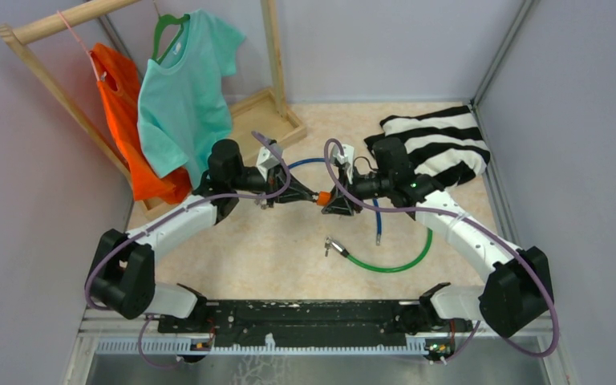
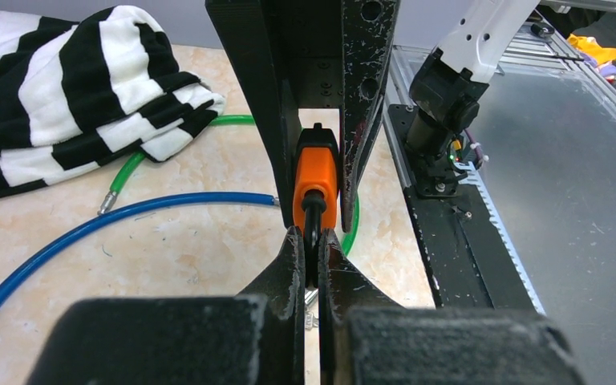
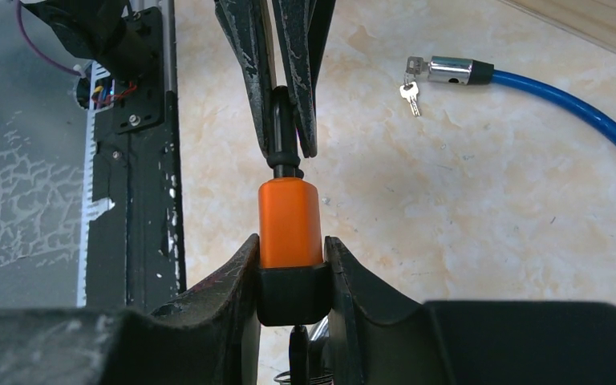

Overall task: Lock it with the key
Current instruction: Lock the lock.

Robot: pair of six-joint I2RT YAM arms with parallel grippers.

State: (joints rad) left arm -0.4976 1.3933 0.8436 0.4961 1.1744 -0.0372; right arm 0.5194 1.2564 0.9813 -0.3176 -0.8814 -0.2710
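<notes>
A blue cable [image 2: 128, 210] with small silver keys [image 3: 410, 92], a green cable [image 1: 393, 265] and a striped black-and-white cloth [image 1: 441, 140] lie around the arms. Held between them above the beige marbled surface [image 1: 273, 257] is the orange cylindrical padlock [image 3: 289, 220]. The left claw [image 3: 285, 148] is pinched closed on its black shackle. The right claw [image 3: 290, 241] clamps its black base, whose end face is hidden. Grey walls surround the scene.
</notes>
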